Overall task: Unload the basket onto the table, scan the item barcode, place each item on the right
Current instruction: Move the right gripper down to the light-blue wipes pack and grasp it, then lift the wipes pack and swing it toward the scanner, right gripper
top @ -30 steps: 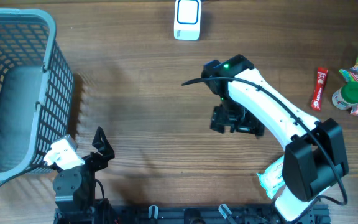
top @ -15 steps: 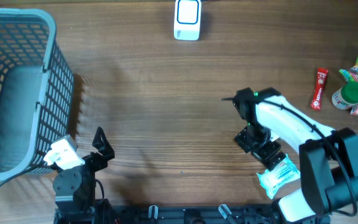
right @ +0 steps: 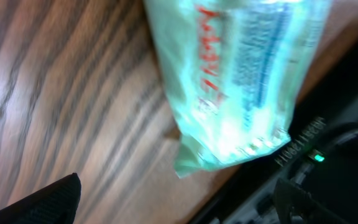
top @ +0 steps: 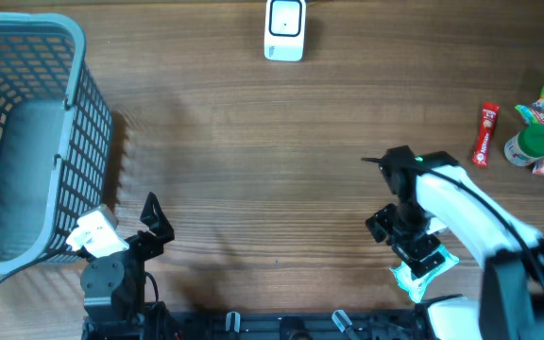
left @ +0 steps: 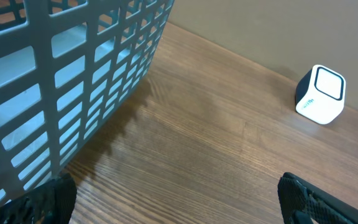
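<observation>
- Since a second ago, we see the right claw [top: 412, 246] swing back from the middle of the tabletop [top: 234, 161] to its front right edge. The left claw [top: 156, 219] has not stirred beside the basket [top: 76, 104].
- Both claws stand spread wide and hold nothing.
- Our packet [right: 235, 81] lies flat at that front edge, just ahead of the right claw and a little right of its centre. Its long axis runs away from the claw, crimped end nearest, so we judge the fingers would close across its narrow width.
- We count the right arm much the nearer; the scanner [top: 284, 28] sits well apart at the far edge.
- We see a soft, glossy, pale green pouch with red lettering, a rounded white scanner and dark wood grain.
</observation>
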You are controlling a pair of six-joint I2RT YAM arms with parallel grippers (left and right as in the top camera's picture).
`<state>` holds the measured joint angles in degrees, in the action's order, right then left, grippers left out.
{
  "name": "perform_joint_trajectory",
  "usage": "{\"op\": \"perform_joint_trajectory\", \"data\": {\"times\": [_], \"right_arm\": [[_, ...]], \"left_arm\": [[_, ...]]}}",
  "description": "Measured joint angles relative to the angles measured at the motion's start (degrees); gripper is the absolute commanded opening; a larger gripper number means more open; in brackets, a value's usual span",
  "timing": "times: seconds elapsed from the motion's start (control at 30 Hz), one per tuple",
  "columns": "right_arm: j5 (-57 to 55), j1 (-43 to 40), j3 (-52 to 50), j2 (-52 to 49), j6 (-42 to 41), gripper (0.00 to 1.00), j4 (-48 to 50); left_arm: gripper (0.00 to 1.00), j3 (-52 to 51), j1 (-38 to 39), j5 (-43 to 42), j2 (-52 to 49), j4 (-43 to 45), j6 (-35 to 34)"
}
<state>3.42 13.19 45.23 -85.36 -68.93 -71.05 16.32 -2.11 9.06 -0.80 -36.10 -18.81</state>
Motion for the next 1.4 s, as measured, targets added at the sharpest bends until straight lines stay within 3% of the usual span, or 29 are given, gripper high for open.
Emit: {"op": "perform_joint_trajectory", "data": {"times": [0.1,0.2,0.43,0.47,0.5,0.57,0.6,0.67,0.73,0.83,1.0,1.17,1.2,1.23,1.3,1.4], "right_arm": [[-2.49,0.00,0.24,10.47,-0.48,1.00,-3.80],[-5.35,0.00,0.07,13.18,-0.66,1.00,-3.15],[-3.80,0.00,-13.38,12.68,-6.97,1.00,12.13],[-3.28,0.00,-15.80,12.85,-8.11,0.95,16.50],[-3.06,0.00,-16.65,13.44,-8.50,0.78,18.67],[-2.93,0.00,-17.70,14.36,-9.38,0.57,20.20],[-2.82,-0.02,-17.79,14.34,-9.33,0.41,20.37],[-2.12,-0.02,-17.84,14.36,-6.78,0.36,21.57],[0.66,-0.02,-16.63,14.86,-1.99,0.36,31.91],[8.81,0.00,-13.66,12.74,8.07,0.36,41.51],[15.17,0.09,-7.89,12.55,15.02,0.37,44.57],[30.25,1.86,-7.96,12.48,36.00,0.37,54.88],[35.76,1.92,-7.98,12.48,40.09,0.62,57.99],[40.13,1.92,-7.93,12.50,43.25,0.79,60.39],[43.85,1.99,-7.89,12.48,45.22,1.00,62.18],[38.99,1.99,-7.91,12.48,41.07,1.00,62.07]], "left_arm": [[1.00,0.00,0.00,0.00,0.00,0.00,0.00],[1.00,0.00,0.00,0.00,0.00,0.02,0.00],[1.00,0.00,0.00,0.00,0.02,0.00,0.00],[1.00,0.00,0.00,0.00,0.02,0.02,0.00],[1.00,0.00,0.00,0.00,0.02,0.02,0.00],[1.00,0.00,0.00,0.00,0.02,0.00,0.00],[1.00,0.00,0.00,0.00,0.02,0.02,0.00],[1.00,0.00,0.00,0.00,0.02,0.02,0.00],[1.00,0.00,0.00,0.00,0.02,0.00,0.00],[1.00,0.00,0.00,0.00,0.02,0.02,0.00],[1.00,0.00,0.00,0.00,0.02,0.02,0.00],[1.00,0.00,0.00,0.00,0.02,0.02,0.00],[1.00,0.00,0.00,0.00,0.00,0.02,0.00],[1.00,0.00,0.00,0.00,0.02,0.00,0.00],[1.00,0.00,0.00,0.00,0.02,0.02,0.00],[1.00,0.00,0.00,0.00,0.02,0.00,0.00]]}}
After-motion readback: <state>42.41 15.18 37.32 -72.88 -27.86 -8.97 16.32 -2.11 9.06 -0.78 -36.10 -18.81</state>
